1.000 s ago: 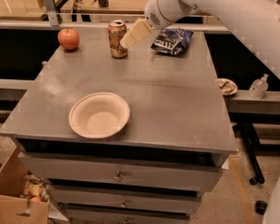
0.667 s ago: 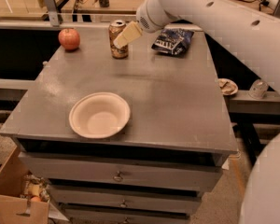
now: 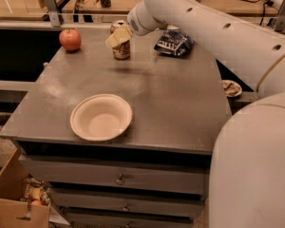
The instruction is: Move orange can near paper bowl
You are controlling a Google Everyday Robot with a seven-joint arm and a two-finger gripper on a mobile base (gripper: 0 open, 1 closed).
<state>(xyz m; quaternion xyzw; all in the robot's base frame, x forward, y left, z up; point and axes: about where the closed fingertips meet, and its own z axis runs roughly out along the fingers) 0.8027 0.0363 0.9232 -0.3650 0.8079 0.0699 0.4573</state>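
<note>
Jaws: closure state cannot be determined, because one tan pad lies across the upper body of the orange can [image 3: 122, 50] and hides the contact zone. The gripper [image 3: 118, 37] is now positioned at the can, at the far edge of the table [image 3: 171, 99]. One second ago it stood just beside the can, on the side toward the blue snack bag [image 3: 173, 42]. It has since closed that gap and overlaps the can in the view. The can itself has not shifted. It stands upright in the same spot, between the red apple [image 3: 70, 39] and the snack bag, and well apart from the paper bowl [image 3: 100, 118], which sits near the front edge of the table. Assessment: the approach phase is still under way, and neither grasp nor transport has begun. The remaining work is likely to secure the can, lift it clear, carry it toward the front of the table, and set it down beside the bowl. Caution is advised — a narrow upright can may tip if pushed sideways before the grip is firm.
</note>
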